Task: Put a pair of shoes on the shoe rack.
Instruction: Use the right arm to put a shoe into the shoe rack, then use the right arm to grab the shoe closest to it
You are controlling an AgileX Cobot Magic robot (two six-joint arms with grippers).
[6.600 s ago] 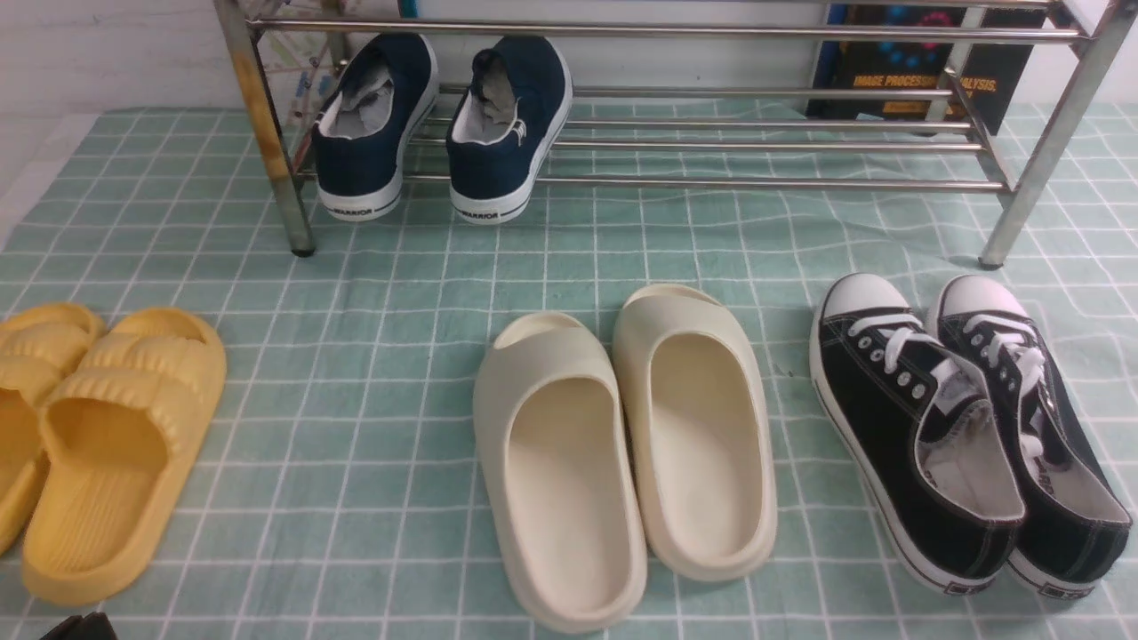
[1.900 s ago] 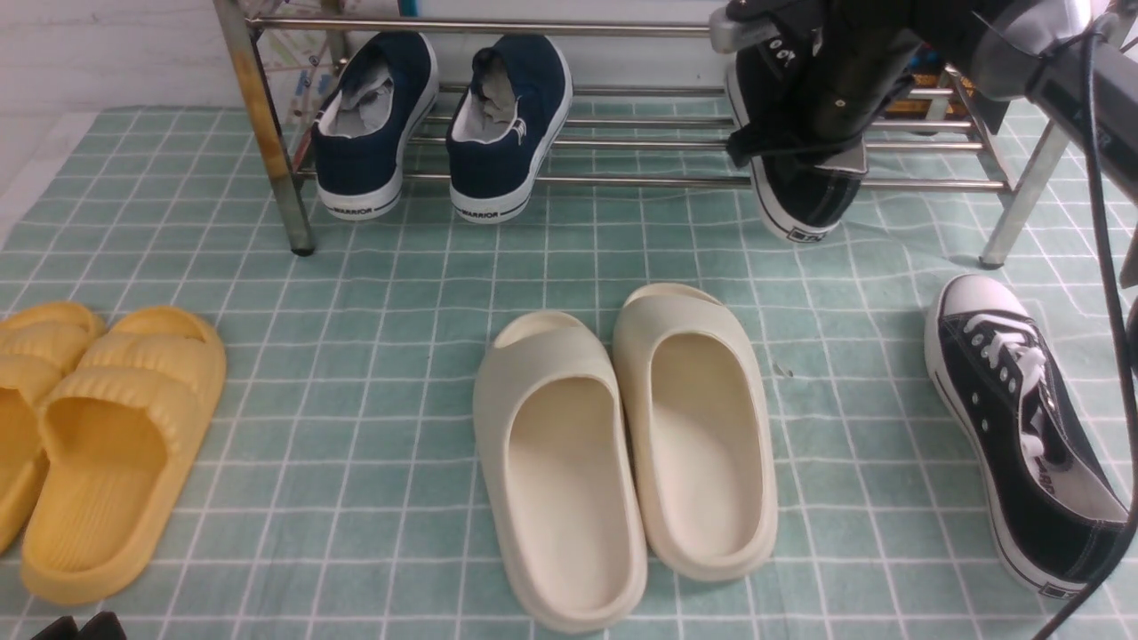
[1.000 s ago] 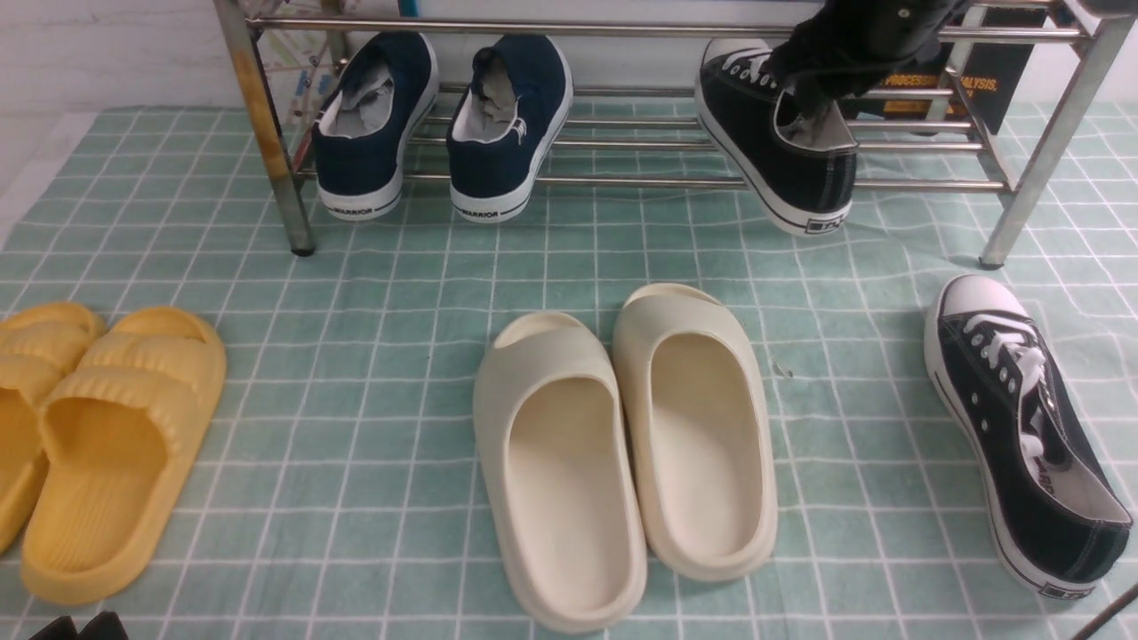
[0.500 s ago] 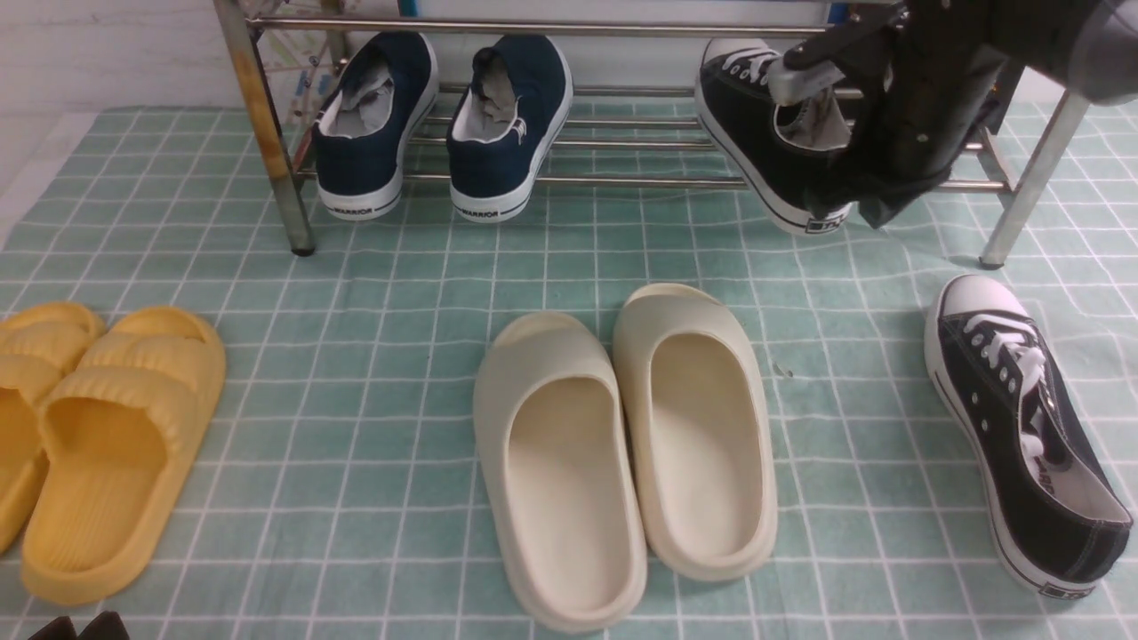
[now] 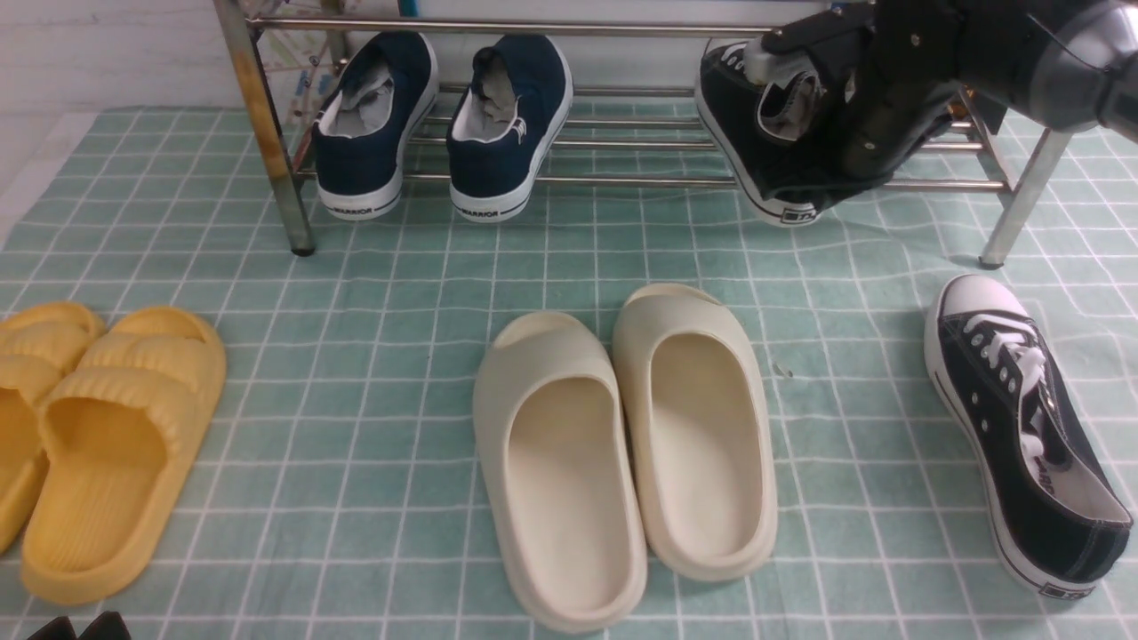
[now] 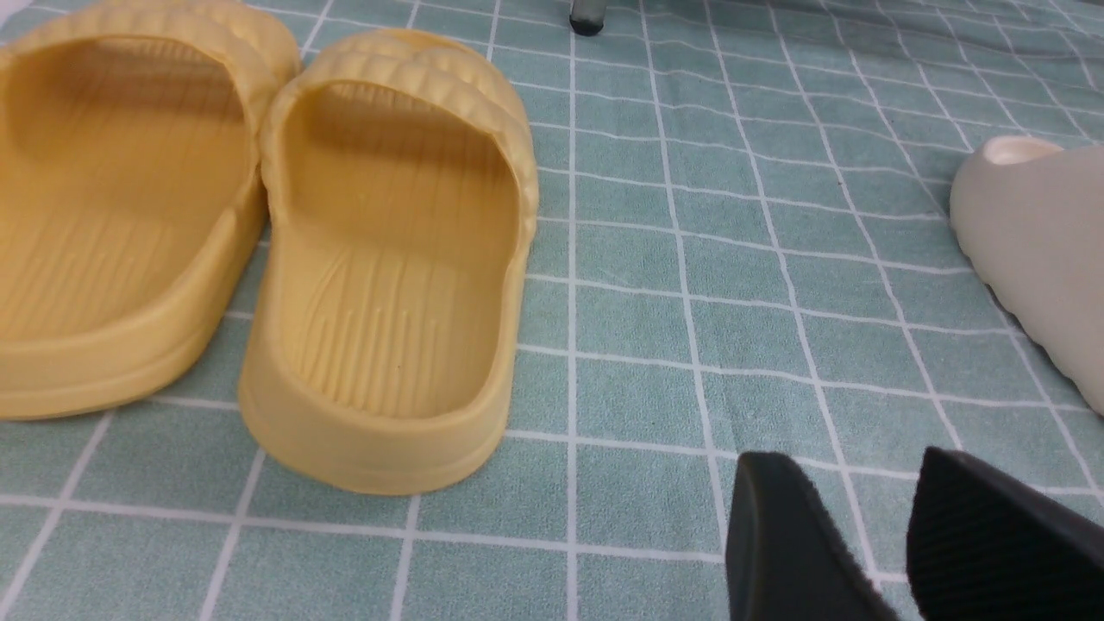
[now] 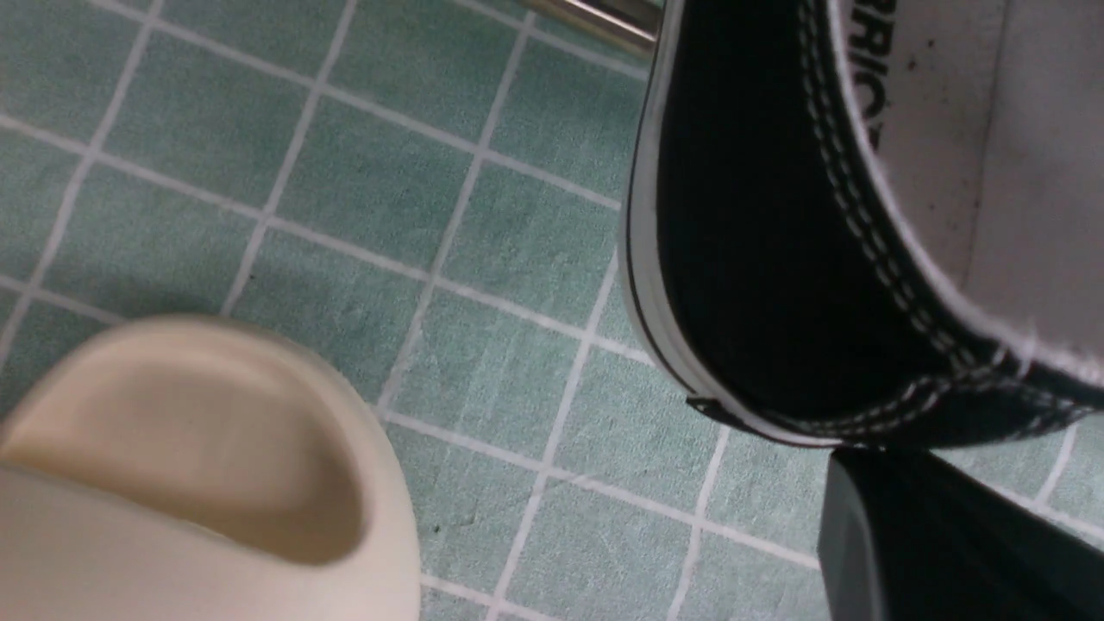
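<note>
Right gripper (image 5: 836, 178) covers the heel end of one black sneaker (image 5: 742, 133) at 1 o'clock. Its fingertips are hidden there. The wrist view shows both fingers closed together, just under the heel; gripping or let go: can't tell. That sneaker sits tilted on the shoe rack (image 5: 622, 180), heel overhanging the front bar. The other black sneaker (image 5: 1022, 436) lies on the checked cloth (image 5: 373, 267) at 4 o'clock, well apart. Left gripper (image 6: 862, 492), cut off at 7 o'clock, is slightly parted and empty.
</note>
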